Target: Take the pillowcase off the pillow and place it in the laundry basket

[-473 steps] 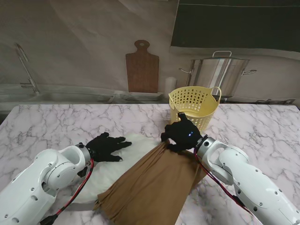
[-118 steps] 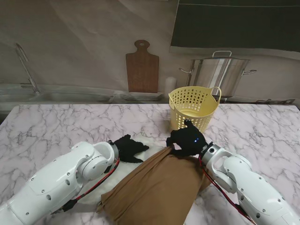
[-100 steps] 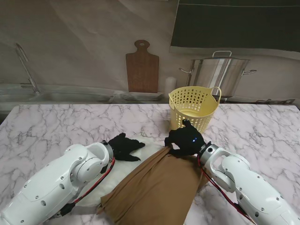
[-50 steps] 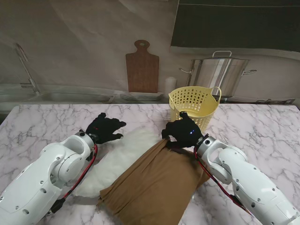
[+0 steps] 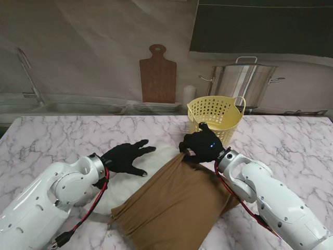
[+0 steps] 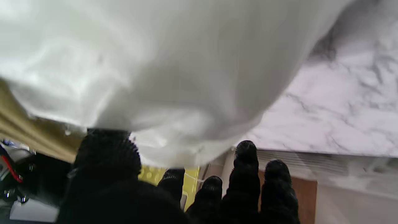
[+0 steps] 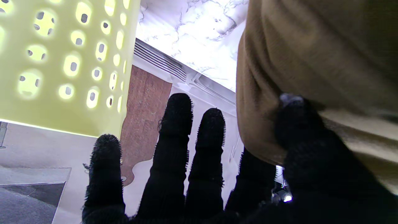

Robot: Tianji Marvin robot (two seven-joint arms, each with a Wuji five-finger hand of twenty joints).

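Note:
A white pillow [image 5: 124, 186] lies on the marble table [image 5: 57, 138], its right part still inside a brown pillowcase [image 5: 177, 205]. My left hand [image 5: 127, 158] rests on the pillow's bare far end with fingers spread, holding nothing; its wrist view shows the pillow [image 6: 174, 68] close against the thumb [image 6: 107, 151]. My right hand [image 5: 202, 147] grips the pillowcase's bunched far corner. There the thumb [image 7: 295, 124] pinches the brown cloth [image 7: 317, 49] while the other fingers [image 7: 174, 124] stand straight. The yellow laundry basket [image 5: 215, 119] stands just beyond that hand.
A wooden cutting board [image 5: 157, 75] leans on the back wall, with a small white cylinder [image 5: 189, 95] beside it. A steel pot [image 5: 242, 83] sits behind the basket. A sink and faucet [image 5: 28, 75] are at the far left.
My left hand has risen a little and shifted slightly over the pillow's bare end. The right hand keeps its hold on the pillowcase, almost unmoved.

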